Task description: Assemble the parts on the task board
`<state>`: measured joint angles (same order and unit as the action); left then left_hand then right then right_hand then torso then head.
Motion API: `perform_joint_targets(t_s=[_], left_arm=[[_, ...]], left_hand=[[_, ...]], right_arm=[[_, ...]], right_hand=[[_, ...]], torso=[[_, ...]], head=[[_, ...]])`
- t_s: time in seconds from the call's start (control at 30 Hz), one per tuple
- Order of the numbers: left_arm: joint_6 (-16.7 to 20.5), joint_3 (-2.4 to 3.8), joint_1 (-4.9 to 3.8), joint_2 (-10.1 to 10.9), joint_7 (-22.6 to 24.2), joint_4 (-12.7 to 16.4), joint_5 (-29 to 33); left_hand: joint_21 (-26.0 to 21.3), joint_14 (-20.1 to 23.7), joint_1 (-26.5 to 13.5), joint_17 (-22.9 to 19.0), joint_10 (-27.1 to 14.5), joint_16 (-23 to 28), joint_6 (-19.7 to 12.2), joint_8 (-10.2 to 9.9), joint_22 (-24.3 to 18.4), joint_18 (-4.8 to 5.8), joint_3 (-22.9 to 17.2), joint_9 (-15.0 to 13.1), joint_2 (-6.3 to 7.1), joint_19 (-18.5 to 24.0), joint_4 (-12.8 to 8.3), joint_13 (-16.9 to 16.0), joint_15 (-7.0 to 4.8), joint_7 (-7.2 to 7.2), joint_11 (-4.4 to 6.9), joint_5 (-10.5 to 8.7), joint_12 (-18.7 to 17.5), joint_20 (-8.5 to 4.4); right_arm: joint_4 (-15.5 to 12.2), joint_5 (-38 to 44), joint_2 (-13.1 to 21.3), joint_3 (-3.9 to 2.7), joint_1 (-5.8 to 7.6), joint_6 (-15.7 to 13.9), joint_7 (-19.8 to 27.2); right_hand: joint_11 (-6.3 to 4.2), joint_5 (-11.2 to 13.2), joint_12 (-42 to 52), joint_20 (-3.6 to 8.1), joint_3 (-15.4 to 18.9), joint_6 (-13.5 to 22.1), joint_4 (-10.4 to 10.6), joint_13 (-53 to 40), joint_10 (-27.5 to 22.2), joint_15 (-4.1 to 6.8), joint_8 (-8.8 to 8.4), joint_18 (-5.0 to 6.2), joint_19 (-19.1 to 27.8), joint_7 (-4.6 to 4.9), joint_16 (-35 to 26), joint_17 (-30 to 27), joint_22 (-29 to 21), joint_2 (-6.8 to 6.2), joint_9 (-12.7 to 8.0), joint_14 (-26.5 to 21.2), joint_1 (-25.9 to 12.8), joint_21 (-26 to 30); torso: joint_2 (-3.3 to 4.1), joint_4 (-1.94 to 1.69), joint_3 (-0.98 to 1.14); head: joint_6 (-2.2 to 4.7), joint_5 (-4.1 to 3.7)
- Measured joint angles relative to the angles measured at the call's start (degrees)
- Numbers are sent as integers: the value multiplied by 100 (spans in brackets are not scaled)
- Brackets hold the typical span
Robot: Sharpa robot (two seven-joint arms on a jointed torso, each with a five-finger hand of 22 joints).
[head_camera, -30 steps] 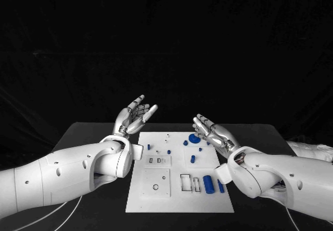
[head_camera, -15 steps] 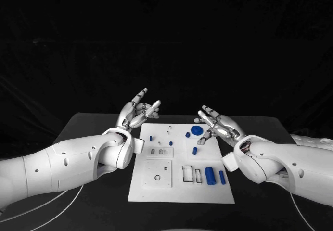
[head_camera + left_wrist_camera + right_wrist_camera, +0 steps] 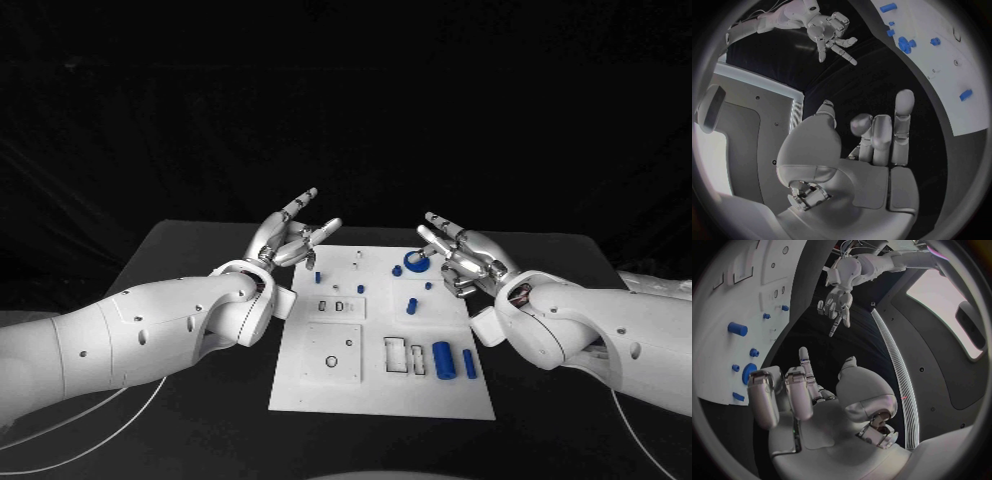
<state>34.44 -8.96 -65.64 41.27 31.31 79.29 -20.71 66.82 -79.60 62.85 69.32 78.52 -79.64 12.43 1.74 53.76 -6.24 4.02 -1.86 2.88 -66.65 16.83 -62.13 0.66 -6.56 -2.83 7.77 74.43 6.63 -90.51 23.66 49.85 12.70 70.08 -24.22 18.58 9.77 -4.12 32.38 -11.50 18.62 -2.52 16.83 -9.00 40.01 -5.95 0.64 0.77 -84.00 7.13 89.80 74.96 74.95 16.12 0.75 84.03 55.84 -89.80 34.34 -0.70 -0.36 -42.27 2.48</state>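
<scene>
Left hand (image 3: 293, 238) spread, holding nothing, right hand (image 3: 464, 260) likewise, both raised beside task board (image 3: 381, 395), blue parts (image 3: 444, 359) on it

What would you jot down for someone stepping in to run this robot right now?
Left hand: holds nothing, fingers apart, raised beside the task board's far left corner.
Right hand: holds nothing, fingers apart, raised at the far right edge near the round blue part.
Two blue cylinders lie at the board's near right; small blue parts are scattered farther back.
Done: nothing visibly in hand.
Left: pick up a part and begin assembly.
</scene>
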Motion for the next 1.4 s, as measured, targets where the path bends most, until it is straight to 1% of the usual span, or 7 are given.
perform_joint_targets(t_s=[0.17,0.3,0.57,0.7,0.83,1.1,1.4], left_arm=[[-26,-2,0,-6,-122,-1,-390],[-40,-2,-5,2,-186,0,-611],[-88,-1,-27,13,-266,3,-837],[-111,0,-42,36,-292,35,-910],[-120,1,-61,53,-310,62,-972],[-133,2,-110,105,-374,112,-1099],[-168,2,-155,145,-493,147,-1259]], left_hand=[[1878,-447,60,557,533,-877,327,0,1918,490,0,-33,-60,-1480,0,-1245,80,-142,-127,-13,1318,73],[2187,-433,62,563,552,-1021,358,0,2116,509,0,-35,-62,-1704,0,-1282,108,-154,-147,-13,1542,104],[2217,-443,148,562,552,-1021,805,91,2119,510,0,-92,-148,-1746,0,-1281,185,-185,-233,-13,1542,148],[2232,-448,175,562,550,-1021,1345,183,2119,508,42,-164,-174,-1734,-8,-1281,287,-233,-354,-35,1542,243],[2232,-445,198,562,553,-1021,1547,218,2118,509,50,-186,-198,-1726,0,-1281,325,-253,-393,-35,1542,290],[2186,-437,373,561,547,-1021,3524,790,2118,507,247,-506,-373,-1752,-10,-1280,345,-329,-358,-35,1542,364],[2186,-443,675,561,551,-1021,3825,815,2117,507,364,-559,-415,-1731,-18,-1280,259,-223,-268,72,1542,342]], right_arm=[[129,61,-37,0,100,96,-40],[261,105,-84,-2,203,248,-122],[419,425,-153,-6,398,399,-378],[455,892,-226,-13,470,315,-581],[513,1457,-307,-38,523,152,-808],[792,3343,-542,-110,592,-241,-1439],[1047,5185,-792,-167,612,-241,-2121]], right_hand=[[35,-179,128,-61,38,-40,-29,-241,-320,0,0,1,1,1,-5,0,0,-16,7,0,95,0],[60,-277,148,-61,39,-194,-27,-409,-960,-21,54,1,1,5,-202,-1,0,-9,47,-21,362,0],[45,-249,520,-102,-274,-3328,-535,-594,-650,-20,1316,1,0,243,0,-1,-1,-234,772,-21,1461,1],[-73,38,119,-33,-547,-4265,-1012,-236,-20,72,1550,2,2,402,0,-2,-1,-420,907,-1,2022,1],[-177,90,-355,109,-695,-4756,-1222,125,596,191,1501,2,2,368,0,-2,-1,-530,885,-2,2327,1],[-275,90,-1416,188,-875,-5213,-1401,552,1339,260,1027,2,0,231,-1,-2,-2,-699,645,-10,2688,1],[-253,113,-1929,188,-954,-5234,-1480,552,1402,259,733,2,0,210,-3,-3,-3,-785,508,-10,2864,5]], torso=[[114,-20,-4],[184,-34,-4],[296,-77,-14],[337,-93,-22],[369,-108,-29],[437,-145,-44],[499,-171,-63]], head=[[8,-72],[20,-131],[25,-214],[21,-264],[20,-303],[4,-335],[2,-395]])
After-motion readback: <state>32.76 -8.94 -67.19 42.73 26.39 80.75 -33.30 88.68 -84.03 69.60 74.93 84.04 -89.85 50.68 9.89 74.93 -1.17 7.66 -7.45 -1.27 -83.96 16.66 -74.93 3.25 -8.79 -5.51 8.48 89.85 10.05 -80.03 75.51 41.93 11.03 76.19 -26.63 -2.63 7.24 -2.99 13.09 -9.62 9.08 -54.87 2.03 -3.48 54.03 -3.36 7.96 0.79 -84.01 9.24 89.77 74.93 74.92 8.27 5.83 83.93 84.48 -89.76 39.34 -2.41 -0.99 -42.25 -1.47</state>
